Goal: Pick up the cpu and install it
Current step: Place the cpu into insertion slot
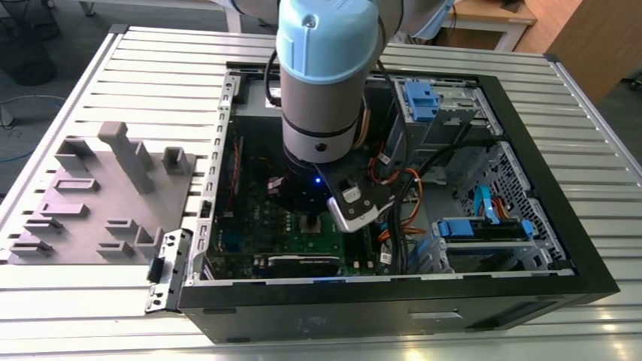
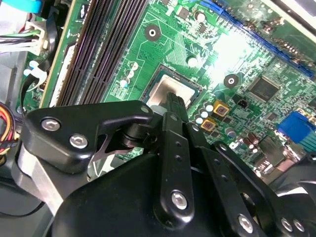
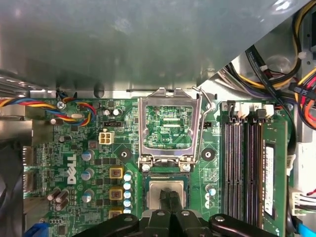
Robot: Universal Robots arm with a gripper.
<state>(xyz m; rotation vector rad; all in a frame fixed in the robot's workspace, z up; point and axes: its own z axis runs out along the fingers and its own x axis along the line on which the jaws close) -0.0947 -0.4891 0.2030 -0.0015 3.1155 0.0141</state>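
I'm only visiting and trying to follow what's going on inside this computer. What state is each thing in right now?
computer case: lying on its side, side panel off.
socket frame: swung open.
cpu: lying flat, uncovered, beside the frame's hinge.
end effector: shut, tip at the middle of the cpu's top, not gripping its edges.

Grey arm (image 1: 319, 98), black claw (image 2: 173, 102)
A grey cylinder with a pale blue cap (image 1: 326, 34), a black wrist and a small blue light (image 1: 317, 180); the claw's black links carry silver screws (image 2: 178, 199).
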